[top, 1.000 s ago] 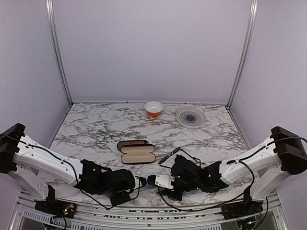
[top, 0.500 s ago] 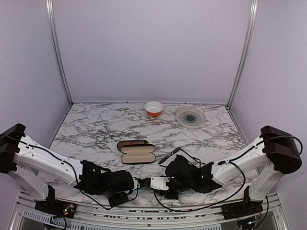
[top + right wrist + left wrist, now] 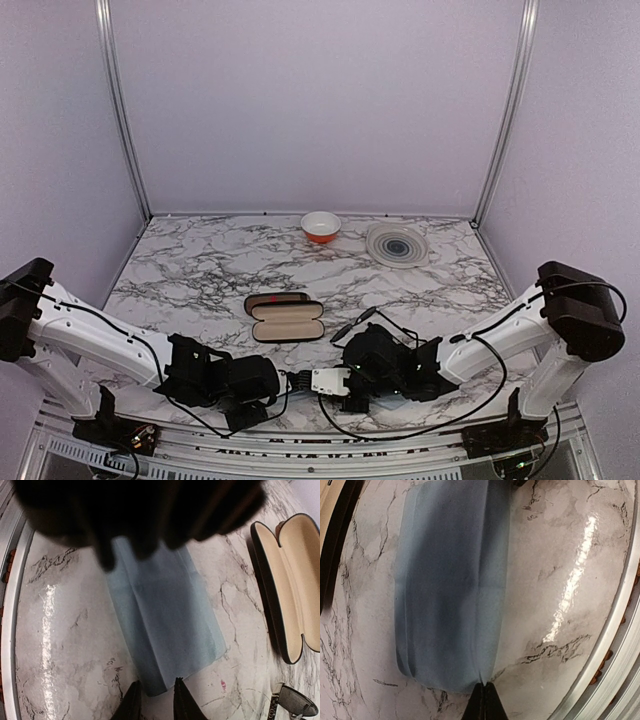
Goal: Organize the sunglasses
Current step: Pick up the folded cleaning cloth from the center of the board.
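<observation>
**Sunglasses waited beside the right arm while both jaws met at a cloth**

Top view: the sunglasses [image 3: 360,321] lay on the marble table [image 3: 200,270], just right of the open case [image 3: 288,322] and nearest the right arm. Their long axis looked slanted but was hard to judge.

Left wrist: the left gripper [image 3: 484,700] was clenched on the near edge of the blue cloth [image 3: 450,590].

Right wrist: the right gripper [image 3: 156,700] stood narrowly parted astride the cloth's other end, with the sunglasses at the lower right. No writing was readable.

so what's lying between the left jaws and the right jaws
A light blue cloth lies flat on the marble table, reaching from the left jaws to the right jaws; both wrist views show it.
</observation>
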{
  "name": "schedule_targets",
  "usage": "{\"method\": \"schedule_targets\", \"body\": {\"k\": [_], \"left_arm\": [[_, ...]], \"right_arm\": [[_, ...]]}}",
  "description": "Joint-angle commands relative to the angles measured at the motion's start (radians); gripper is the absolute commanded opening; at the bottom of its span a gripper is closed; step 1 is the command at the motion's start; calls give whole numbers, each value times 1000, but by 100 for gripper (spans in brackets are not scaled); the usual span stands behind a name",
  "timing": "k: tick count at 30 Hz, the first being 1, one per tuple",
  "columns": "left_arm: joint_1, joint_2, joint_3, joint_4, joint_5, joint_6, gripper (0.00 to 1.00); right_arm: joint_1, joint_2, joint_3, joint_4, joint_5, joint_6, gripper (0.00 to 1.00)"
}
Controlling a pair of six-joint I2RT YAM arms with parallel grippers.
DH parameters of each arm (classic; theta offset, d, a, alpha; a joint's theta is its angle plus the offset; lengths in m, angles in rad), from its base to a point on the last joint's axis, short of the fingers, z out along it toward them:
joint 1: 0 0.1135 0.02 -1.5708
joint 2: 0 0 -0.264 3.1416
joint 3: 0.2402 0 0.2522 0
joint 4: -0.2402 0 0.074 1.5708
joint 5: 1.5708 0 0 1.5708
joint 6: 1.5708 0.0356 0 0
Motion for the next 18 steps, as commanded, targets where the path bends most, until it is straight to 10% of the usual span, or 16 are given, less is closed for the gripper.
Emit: {"method": "schedule_targets", "body": {"k": [1,18], "left_arm": [[-13,-3,-1,9,8,9,0],[-13,1,-1,7,-3,5,0]], "right_arm": [[-27,29,0,-7,-13,-8,22],[-29,58,-26,-1,-121,4,13]]}}
